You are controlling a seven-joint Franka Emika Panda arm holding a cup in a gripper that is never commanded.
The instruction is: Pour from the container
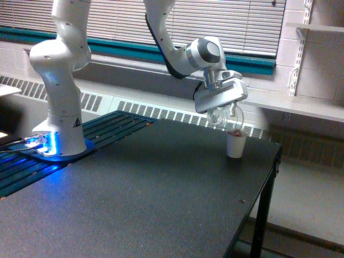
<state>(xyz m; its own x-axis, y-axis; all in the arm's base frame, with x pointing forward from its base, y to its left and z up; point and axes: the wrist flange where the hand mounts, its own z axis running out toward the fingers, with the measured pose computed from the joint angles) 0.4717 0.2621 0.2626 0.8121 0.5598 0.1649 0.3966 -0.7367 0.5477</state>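
A white, jointed robot arm (62, 75) stands on a base lit blue at the exterior view's left and reaches across a dark, speckled bench (140, 193) toward the view's right. Its pale grey gripper (221, 105) hangs tilted above the bench's far right corner, clamped on a small, clear, rounded container (224, 117). The container is tipped over, its mouth angled down toward a small white paper cup (236, 144). The container sits just above the cup's rim, very close to it; whether the two touch cannot be told. A little dark reddish-brown material shows at the cup's mouth, right below the container's lip. The container itself looks mostly see-through, with little left visible inside. The paper cup stands upright on the bench near its back right edge. Behind the bench run a white slatted radiator cover (161, 114), a teal sill strip and closed window blinds (226, 21). A white wall shelf (312, 107) sits at the view's right.
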